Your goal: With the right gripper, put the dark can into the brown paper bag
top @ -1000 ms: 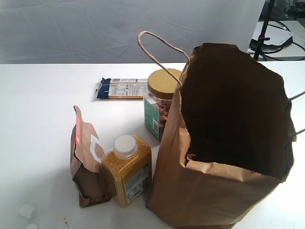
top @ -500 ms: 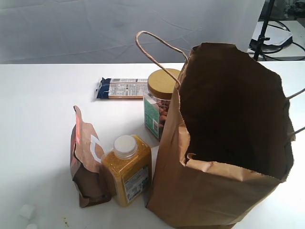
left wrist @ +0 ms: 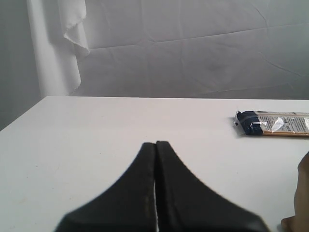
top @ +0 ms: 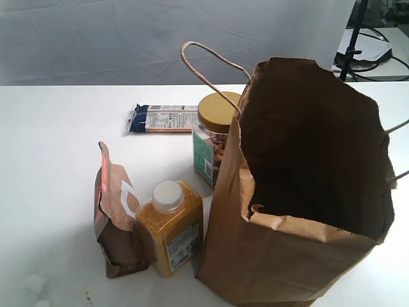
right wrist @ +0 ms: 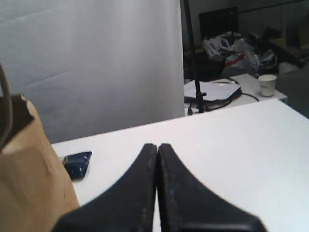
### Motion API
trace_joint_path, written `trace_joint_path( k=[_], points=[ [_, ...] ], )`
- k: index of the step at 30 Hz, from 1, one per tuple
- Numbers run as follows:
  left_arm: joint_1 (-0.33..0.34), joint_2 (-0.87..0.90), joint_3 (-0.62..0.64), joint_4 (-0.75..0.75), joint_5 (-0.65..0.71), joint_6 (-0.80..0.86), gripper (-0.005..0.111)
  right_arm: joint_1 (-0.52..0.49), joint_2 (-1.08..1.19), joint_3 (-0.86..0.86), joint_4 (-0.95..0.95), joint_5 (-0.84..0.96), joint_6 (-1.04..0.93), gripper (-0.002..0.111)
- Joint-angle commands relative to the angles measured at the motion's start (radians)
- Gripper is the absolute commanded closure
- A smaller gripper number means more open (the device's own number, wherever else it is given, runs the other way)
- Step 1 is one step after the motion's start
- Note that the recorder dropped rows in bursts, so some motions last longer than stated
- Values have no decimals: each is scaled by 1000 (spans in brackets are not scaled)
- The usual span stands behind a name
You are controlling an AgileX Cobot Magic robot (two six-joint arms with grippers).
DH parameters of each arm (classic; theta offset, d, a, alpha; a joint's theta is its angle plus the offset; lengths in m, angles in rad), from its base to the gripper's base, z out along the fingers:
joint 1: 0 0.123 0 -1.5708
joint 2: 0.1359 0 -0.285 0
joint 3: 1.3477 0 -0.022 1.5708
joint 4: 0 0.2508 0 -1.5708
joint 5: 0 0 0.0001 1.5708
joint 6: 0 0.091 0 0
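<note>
Inside the brown paper bag [top: 287,256] on the worktop [top: 51,128], only shadow is seen; the dark can cannot be made out. The fingers of the right gripper [right wrist: 158,147] and left gripper [left wrist: 155,145] are pressed together, empty.

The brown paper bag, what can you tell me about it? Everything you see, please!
The brown paper bag is tall, of creased kraft paper, standing upright on the white table. Its mouth gapes open; the inside is too dark to show any contents. The near rim is crumpled. A twisted paper loop handle arches up from the left side. A nut jar is partly hidden behind it, and a yellow bottle stands close beside it.
</note>
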Motion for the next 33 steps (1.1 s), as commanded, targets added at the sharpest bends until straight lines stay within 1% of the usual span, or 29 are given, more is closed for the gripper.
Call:
trace_joint_path(
  k=[1, 3, 5, 9, 12, 16, 20, 25, 28, 31, 33],
  points=[
    [-6, -3, 4, 3, -5, -4, 107, -8, -11, 151, 79, -114, -179, 108],
    [-6, -3, 4, 3, -5, -4, 107, -8, -11, 184, 105, -118, -276, 108],
    [-6, -3, 4, 3, -5, -4, 107, -8, -11, 184, 104, -147, -287, 108],
    [-6, -3, 4, 3, -5, -4, 107, 4, -11, 184, 106, -152, -307, 108],
    [-6, -3, 4, 3, -5, -4, 107, 51, -11, 184, 146, -148, -363, 108],
    [-6, -3, 4, 3, -5, -4, 107, 113, -11, 184, 123, -148, -361, 108],
    [-6, -3, 4, 3, -5, -4, 107, 116, -11, 184, 109, -150, -357, 108],
    [-6, -3, 4, 3, -5, -4, 107, 116, -11, 184, 105, -146, -276, 108],
    [-6, -3, 4, 3, -5, -4, 107, 116, -9, 184, 100, -144, -279, 108],
    [-6, -3, 4, 3, -5, -4, 107, 116, -9, 184, 144, -118, -279, 108],
    [-6, -3, 4, 3, -5, -4, 107, 116, -9, 184, 217, -107, -287, 108]
  ],
)
